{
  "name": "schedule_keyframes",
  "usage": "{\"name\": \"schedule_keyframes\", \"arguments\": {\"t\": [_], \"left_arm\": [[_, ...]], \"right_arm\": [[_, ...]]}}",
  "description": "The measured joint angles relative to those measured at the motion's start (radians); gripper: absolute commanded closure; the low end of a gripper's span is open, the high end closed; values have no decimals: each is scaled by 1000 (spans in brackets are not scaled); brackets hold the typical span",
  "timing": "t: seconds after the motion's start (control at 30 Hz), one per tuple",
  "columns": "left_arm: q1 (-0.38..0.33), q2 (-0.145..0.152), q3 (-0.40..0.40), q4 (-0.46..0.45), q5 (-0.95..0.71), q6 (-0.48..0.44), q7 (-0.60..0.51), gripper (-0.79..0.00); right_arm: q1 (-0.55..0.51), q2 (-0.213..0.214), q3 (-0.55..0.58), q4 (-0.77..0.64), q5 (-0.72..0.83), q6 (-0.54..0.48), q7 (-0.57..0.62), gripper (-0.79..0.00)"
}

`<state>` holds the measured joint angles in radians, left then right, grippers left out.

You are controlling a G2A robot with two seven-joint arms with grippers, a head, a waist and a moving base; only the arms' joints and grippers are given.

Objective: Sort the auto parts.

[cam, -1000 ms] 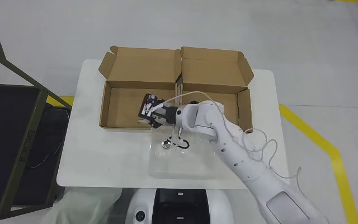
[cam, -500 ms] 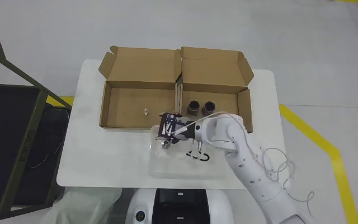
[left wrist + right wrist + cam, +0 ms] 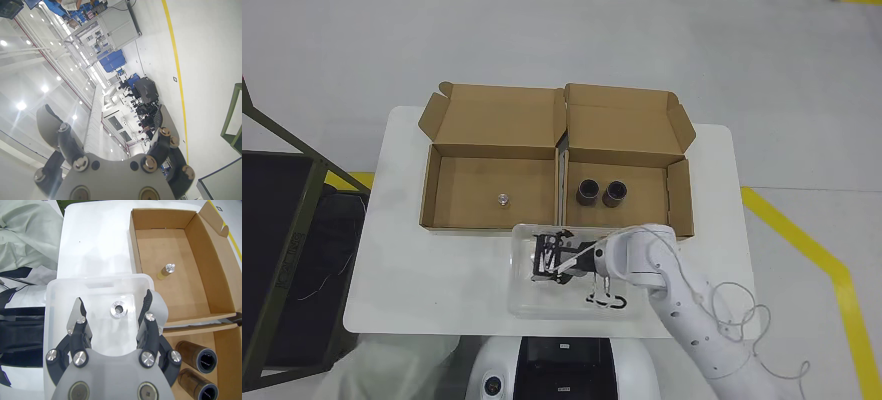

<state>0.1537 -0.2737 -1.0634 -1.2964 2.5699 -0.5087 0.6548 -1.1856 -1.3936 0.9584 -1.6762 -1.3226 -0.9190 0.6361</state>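
Silver and black, the right gripper [image 3: 114, 297] hangs over the clear tub [image 3: 49, 321]. Its two fingers are spread wide and it holds nothing.

Just past the fingertips, and lower down, one shiny ring [image 3: 119, 309] lies on the tub floor. It is about in line with the gap between the fingers. The ring lies flat with its hole facing up, so its long axis stands straight up. I think the gripper must go a little forward and down, so that one finger comes to each side of the ring.

The left gripper [image 3: 103, 111] is also spread wide and empty. It points out at the room, not at the table [image 3: 402, 250], so the right arm is the nearer one.

In the top view the tub is in the lower middle of the frame, and two brown boxes stand side by side in the upper middle. The left box [image 3: 447, 215] holds one small pin [image 3: 503, 198]. The right box [image 3: 679, 205] holds two dark tubes [image 3: 588, 191], standing next to each other.

So there is one ring, one pin, two tubes, two boxes and one tub.
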Motion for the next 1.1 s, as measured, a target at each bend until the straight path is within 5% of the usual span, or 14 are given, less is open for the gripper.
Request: {"name": "schedule_keyframes", "arguments": {"t": [0.33, 0.9, 0.97, 1.1], "left_arm": [[0, 0, 0, 0, 0, 0, 0, -785], [0, 0, 0, 0, 0, 0, 0, -785], [0, 0, 0, 0, 0, 0, 0, -785], [0, 0, 0, 0, 0, 0, 0, -785]], "right_arm": [[40, 5, -43, 102, -48, 39, -17, -659], [130, -13, -153, 266, -88, 107, -106, -600], [134, -14, -161, 275, -90, 112, -115, -566], [144, -17, -181, 290, -96, 118, -126, -345]]}}
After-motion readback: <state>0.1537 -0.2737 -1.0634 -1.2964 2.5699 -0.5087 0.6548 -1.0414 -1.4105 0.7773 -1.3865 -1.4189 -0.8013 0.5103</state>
